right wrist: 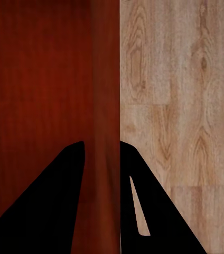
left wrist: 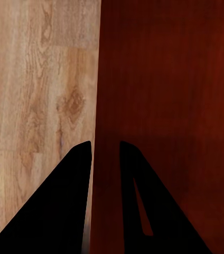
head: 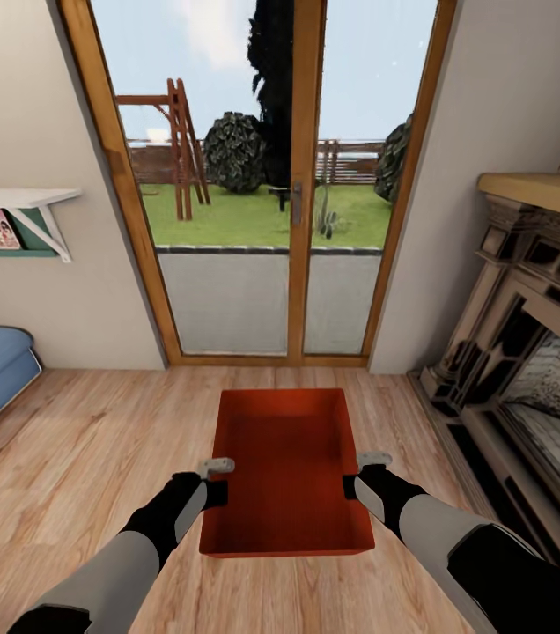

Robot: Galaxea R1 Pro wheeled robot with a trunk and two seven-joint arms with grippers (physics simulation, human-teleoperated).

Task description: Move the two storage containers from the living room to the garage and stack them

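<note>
One storage container (head: 286, 475), red-orange, open-top, held level above the wood plank floor (head: 77, 440). Left gripper (head: 217, 480) fingers (left wrist: 64, 201) straddle its left wall, one inside, one outside, closed on it. Right gripper (head: 359, 475) fingers (right wrist: 54, 206) likewise clamp its right wall.

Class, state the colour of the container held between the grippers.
Red-orange; the storage container shows best in the head view.

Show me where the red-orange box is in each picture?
Head view: the red-orange rectangular open-top plastic bin sits low in the middle, held between both arms.
Left wrist view: its side wall covers the right half, one black finger on each side of it.
Right wrist view: its wall covers the left half.
Shared landmark: the light wood plank floor beside the bin.
</note>
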